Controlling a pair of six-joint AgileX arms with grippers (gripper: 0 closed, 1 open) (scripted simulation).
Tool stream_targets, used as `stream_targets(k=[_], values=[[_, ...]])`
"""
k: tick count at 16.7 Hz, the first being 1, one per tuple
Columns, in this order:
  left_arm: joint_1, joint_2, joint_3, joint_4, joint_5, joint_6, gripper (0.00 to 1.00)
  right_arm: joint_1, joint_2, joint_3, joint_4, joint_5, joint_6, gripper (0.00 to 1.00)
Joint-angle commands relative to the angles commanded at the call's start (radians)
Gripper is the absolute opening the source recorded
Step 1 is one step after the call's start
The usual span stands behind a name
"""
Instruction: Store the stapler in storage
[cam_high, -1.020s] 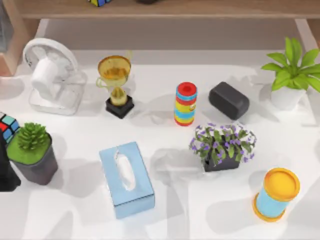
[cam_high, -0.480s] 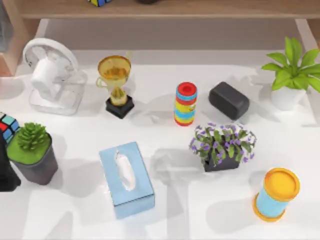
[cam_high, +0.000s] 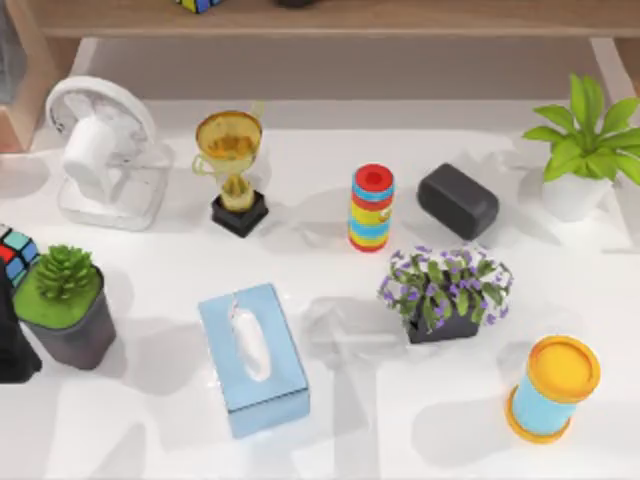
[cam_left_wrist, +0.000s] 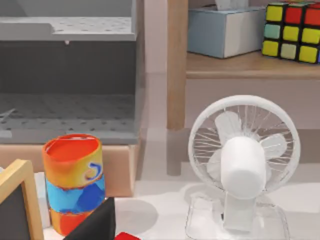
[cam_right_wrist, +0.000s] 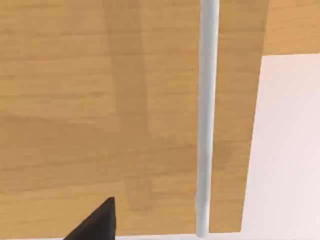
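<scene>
Only a red sliver of the stapler (cam_left_wrist: 128, 236) shows in the left wrist view, low on the table near the fan's (cam_left_wrist: 243, 160) clear base, between the fan and an orange-and-blue can (cam_left_wrist: 73, 182). The left gripper (cam_left_wrist: 96, 224) sits just beside that sliver, on the can's side; I cannot tell how far it is open or whether it holds the stapler. Behind the fan stands a wooden shelf (cam_left_wrist: 250, 65) with a cube (cam_left_wrist: 292, 31). The right gripper (cam_right_wrist: 95, 223) faces a wood panel (cam_right_wrist: 100, 100); its opening cannot be told.
</scene>
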Motion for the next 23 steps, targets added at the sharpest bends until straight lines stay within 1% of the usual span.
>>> stream_targets(k=[3,6,12,17,21,23], values=[[0.0,0.0,0.0,0.0,0.0,0.0,1.0,0.056,0.026,-0.079,0.112,-0.067,-0.028,1.0],[0.0,0.0,0.0,0.0,0.0,0.0,1.0,0.082,0.037,-0.106,0.155,-0.093,-0.036,1.0],[0.0,0.0,0.0,0.0,0.0,0.0,1.0,0.081,0.036,-0.1,0.15,-0.09,-0.035,1.0],[0.0,0.0,0.0,0.0,0.0,0.0,1.0,0.137,0.061,-0.032,0.103,-0.038,-0.037,1.0],[0.0,0.0,0.0,0.0,0.0,0.0,1.0,0.141,0.062,-0.027,0.1,-0.034,-0.037,1.0],[0.0,0.0,0.0,0.0,0.0,0.0,1.0,0.141,0.062,-0.027,0.1,-0.034,-0.037,0.85]])
